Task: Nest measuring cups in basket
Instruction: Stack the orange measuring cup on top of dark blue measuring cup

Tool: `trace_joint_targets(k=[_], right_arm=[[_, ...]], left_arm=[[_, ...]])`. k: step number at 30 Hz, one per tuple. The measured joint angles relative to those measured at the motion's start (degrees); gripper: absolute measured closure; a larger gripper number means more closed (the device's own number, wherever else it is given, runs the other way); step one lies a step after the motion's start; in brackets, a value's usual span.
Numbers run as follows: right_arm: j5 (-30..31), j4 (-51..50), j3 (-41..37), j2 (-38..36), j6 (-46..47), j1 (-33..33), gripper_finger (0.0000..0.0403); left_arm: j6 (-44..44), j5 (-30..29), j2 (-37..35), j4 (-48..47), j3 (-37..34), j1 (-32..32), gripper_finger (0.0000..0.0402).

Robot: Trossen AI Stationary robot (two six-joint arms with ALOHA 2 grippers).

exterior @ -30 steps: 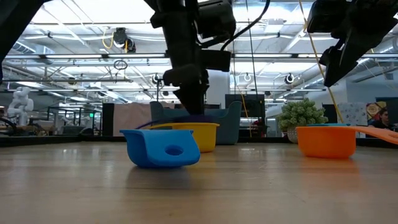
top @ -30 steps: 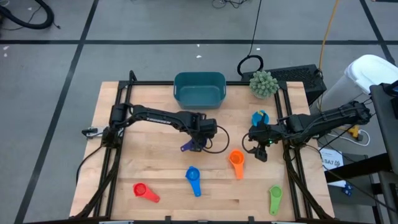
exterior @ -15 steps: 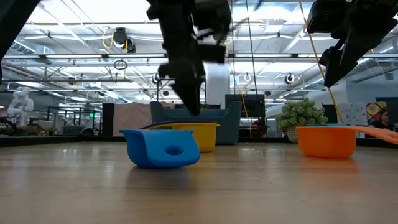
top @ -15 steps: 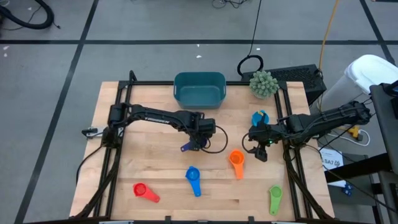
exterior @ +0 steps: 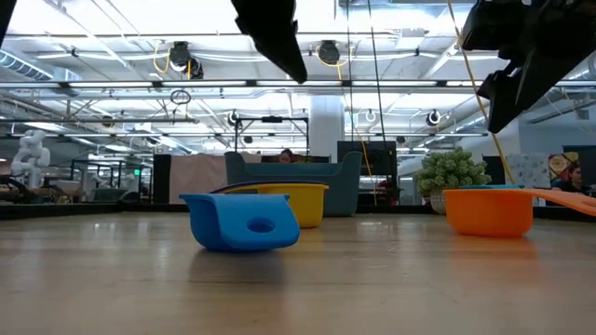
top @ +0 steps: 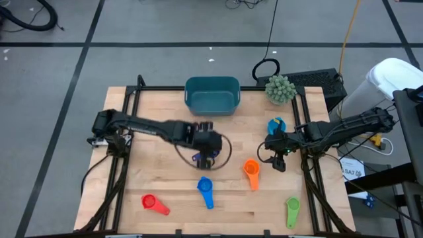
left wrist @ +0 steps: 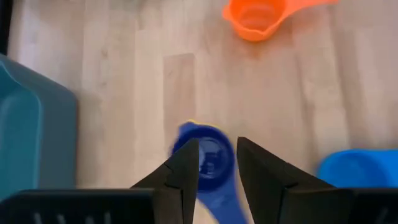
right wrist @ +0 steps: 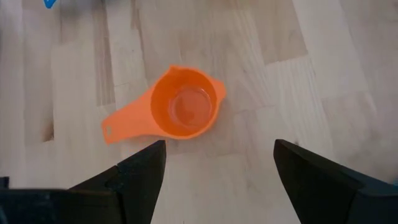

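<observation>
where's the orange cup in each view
High view: orange cup, right of centre, just ahead of the right gripper.
Low view: far right, on the table.
Left wrist view: top edge.
Right wrist view: centre, between the open fingers.
Shared landmark: the blue cup beside it, seen in the high, low and left wrist views.

Two slim black jointed arms, left arm [top: 145, 127] and right arm [top: 344, 125], carry looping black cables and blunt, dark, wedge-shaped fingers [right wrist: 140, 171].
</observation>
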Motion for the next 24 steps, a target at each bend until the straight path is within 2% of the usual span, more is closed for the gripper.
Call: trace_joint_targets(k=[4, 9, 14, 16, 24], right_arm=[[0.10, 0.24, 0.00, 0.00, -0.84, 0.00, 0.0115], [0.22, 0.19, 0.00, 0.00, -0.82, 0.00, 0.0115], [0.22, 0.19, 0.00, 0.00, 0.73, 0.00, 0.0115], [0.20, 0.03, 0.00, 0.00, 0.70, 0.00, 0.0115], [0.00, -1.80, -0.01, 0.08, 0.23, 0.00, 0.0115]], left_arm=[[-10.82, -2.81, 0.45, -0.24, 0.04, -3.78, 0.0289], [-29.00, -4.11, 0.46, -1.53, 0.03, -5.47, 0.0289], [-43.44, -4.30, 1.56, -7.81, 0.02, -7.85, 0.0289], [-47.69, -4.23, 2.66, -10.77, 0.00, -9.14, 0.0289], [-57.91, -2.00, 5.03, -11.72, 0.00, -13.05, 0.0289]])
